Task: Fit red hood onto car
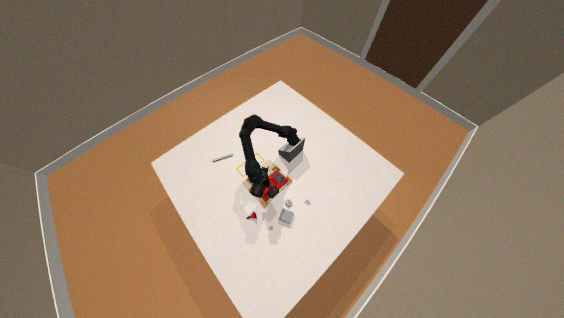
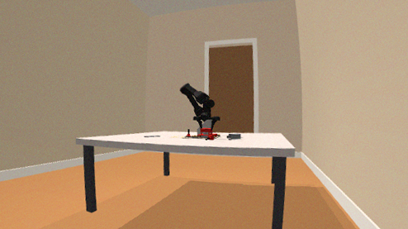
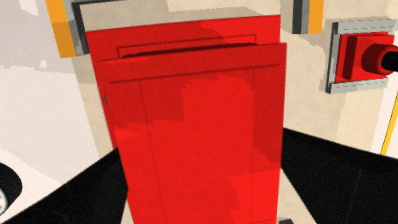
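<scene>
End effector grips red hood, over chassis.

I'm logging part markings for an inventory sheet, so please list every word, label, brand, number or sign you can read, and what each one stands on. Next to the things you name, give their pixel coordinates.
None: no lettering, number, brand or sign can be read in any view.
The red hood (image 3: pixel 205 130) shows only thin lines and shading.
The black wheel (image 3: pixel 9 187) is cut off at the picture's edge, with no readable marking.
The arm (image 1: pixel 247 145) (image 2: pixel 199 96) is too small to tell.
</scene>
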Available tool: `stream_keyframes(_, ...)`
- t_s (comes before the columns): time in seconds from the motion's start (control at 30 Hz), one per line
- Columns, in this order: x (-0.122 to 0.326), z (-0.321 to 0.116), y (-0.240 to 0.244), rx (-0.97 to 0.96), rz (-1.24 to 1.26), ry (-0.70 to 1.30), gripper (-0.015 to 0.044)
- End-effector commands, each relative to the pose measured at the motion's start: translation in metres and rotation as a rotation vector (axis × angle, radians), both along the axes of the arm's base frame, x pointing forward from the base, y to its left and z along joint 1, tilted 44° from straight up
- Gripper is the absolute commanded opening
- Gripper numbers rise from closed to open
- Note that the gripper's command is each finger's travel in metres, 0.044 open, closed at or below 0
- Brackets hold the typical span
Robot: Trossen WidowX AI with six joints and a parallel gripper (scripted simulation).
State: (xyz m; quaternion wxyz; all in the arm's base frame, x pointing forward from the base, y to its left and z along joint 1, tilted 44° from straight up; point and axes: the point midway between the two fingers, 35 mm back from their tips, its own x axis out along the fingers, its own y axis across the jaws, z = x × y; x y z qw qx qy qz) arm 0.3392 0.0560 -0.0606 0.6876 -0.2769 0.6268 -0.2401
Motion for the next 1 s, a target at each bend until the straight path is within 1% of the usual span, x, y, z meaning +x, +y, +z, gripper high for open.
stream_keyframes(0.0, 0.0009, 0.0009, 0.0008, 0.004, -0.003, -0.004, 0.0000)
stream_keyframes(0.97, -0.0004, -0.0007, -0.0013, 0.002, 0.005, -0.007, 0.0000)
